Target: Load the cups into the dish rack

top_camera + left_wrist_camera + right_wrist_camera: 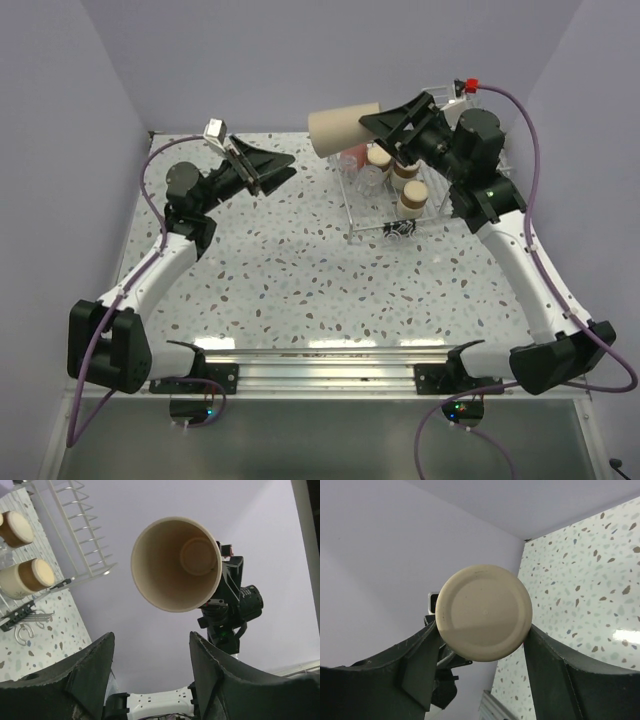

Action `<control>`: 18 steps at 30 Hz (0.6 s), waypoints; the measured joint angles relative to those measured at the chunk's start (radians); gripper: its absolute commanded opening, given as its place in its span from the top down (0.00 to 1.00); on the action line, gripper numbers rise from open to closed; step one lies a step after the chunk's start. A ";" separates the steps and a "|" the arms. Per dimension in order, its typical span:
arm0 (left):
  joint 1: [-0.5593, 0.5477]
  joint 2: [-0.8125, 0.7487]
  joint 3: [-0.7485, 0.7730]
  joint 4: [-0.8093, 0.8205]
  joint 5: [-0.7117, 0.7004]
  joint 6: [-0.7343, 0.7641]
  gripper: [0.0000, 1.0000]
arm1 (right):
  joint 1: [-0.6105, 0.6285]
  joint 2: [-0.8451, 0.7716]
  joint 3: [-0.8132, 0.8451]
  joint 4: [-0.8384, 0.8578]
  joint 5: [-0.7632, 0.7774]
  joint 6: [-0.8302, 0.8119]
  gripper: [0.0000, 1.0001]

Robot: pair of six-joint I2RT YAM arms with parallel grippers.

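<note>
My right gripper (375,135) is shut on the taller beige cup (345,128) and holds it on its side in the air, left of the dish rack (356,214), with its mouth facing left. In the right wrist view the cup's flat base (484,612) sits between the fingers of the right gripper (482,627). My left gripper (283,172) is open and empty and points at the cup's open mouth (175,562) from a short gap; its jaws (150,640) stand wide apart. Brownish cups (411,197) and a coral-red one (352,160) stand in the rack.
The rack's wire tines (80,525) show at the upper left of the left wrist view, with two brownish cups (30,577) below them. The speckled table (300,270) runs to lavender walls at the back and on both sides.
</note>
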 measured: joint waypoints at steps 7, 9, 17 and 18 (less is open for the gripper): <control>0.016 -0.041 0.039 -0.325 -0.021 0.197 0.32 | -0.005 -0.039 0.068 -0.199 0.112 -0.218 1.00; 0.019 -0.041 0.075 -0.444 -0.037 0.272 0.32 | -0.005 -0.062 0.068 -0.259 0.176 -0.295 1.00; 0.021 -0.074 0.113 -0.757 -0.092 0.478 0.34 | -0.005 -0.098 0.013 -0.369 0.381 -0.506 1.00; 0.021 -0.075 0.113 -0.779 -0.094 0.494 0.34 | -0.005 -0.097 -0.002 -0.370 0.395 -0.519 1.00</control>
